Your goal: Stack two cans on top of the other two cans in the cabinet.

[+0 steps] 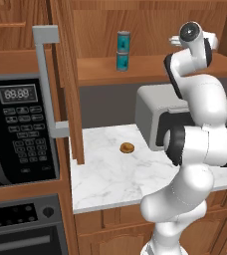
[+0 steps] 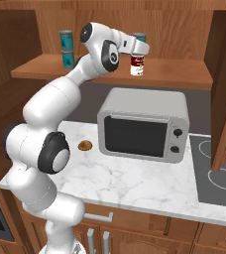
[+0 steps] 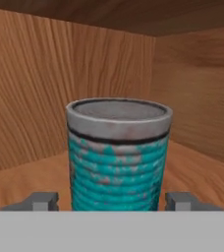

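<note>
Pincer (image 3: 112, 202) stands wide either side of our teal can (image 3: 118, 157) atop the red and white can (image 2: 137, 65) — we should back straight off, no nudging.

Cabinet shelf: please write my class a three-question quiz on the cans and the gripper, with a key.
1. True or false: the red and white can stands on the cabinet shelf.
2. In the left base view, how many stacked teal cans stand in the pile?
3. In the hand view, the gripper is: A) clamped on the teal can; B) open, fingertips clear on either side of it; C) holding a pastry.
Key: 1 true; 2 two; 3 B.
</note>
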Tool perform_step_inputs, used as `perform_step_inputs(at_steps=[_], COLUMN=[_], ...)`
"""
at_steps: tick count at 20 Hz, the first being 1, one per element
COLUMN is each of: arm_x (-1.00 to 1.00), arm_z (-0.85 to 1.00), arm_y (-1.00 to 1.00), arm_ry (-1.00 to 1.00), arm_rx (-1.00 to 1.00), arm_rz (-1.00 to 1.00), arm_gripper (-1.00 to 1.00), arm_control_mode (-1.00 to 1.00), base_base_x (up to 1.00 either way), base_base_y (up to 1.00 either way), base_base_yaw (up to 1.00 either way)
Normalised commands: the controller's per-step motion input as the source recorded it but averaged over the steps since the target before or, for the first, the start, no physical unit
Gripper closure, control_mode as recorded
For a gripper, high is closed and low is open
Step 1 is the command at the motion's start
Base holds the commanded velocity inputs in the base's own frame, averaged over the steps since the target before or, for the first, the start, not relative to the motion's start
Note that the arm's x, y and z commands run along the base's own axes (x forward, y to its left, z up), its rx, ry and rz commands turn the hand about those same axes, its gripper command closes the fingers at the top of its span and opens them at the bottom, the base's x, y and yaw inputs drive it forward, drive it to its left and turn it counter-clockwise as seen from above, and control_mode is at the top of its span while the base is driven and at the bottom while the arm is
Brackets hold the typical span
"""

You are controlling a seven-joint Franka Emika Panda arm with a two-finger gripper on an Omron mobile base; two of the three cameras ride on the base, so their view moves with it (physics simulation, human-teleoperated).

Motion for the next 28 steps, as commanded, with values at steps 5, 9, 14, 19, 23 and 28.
perform_step_inputs(at_steps=[5,9,14,19,23,28], arm_x=[0.0,-0.22,-0.47,-0.61,-0.68,-0.71], arm_z=[-0.14,-0.14,-0.18,-0.11,-0.03,-0.08], arm_y=[0.0,0.04,0.2,0.31,0.34,0.35], arm_ry=[0.0,0.0,0.03,0.08,0.04,0.0], arm_rx=[0.0,0.0,0.01,0.08,0.17,0.12], arm_rz=[0.0,0.0,0.0,0.07,0.08,0.22], arm_gripper=[-1.0,-1.0,-1.0,-1.0,-1.0,-1.0], arm_control_mode=[-1.0,-1.0,-1.0,-1.0,-1.0,-1.0], base_base_x=[0.0,0.0,0.0,0.0,0.0,0.0], base_base_y=[0.0,0.0,0.0,0.0,0.0,0.0], base_base_yaw=[0.0,0.0,0.0,0.0,0.0,0.0])
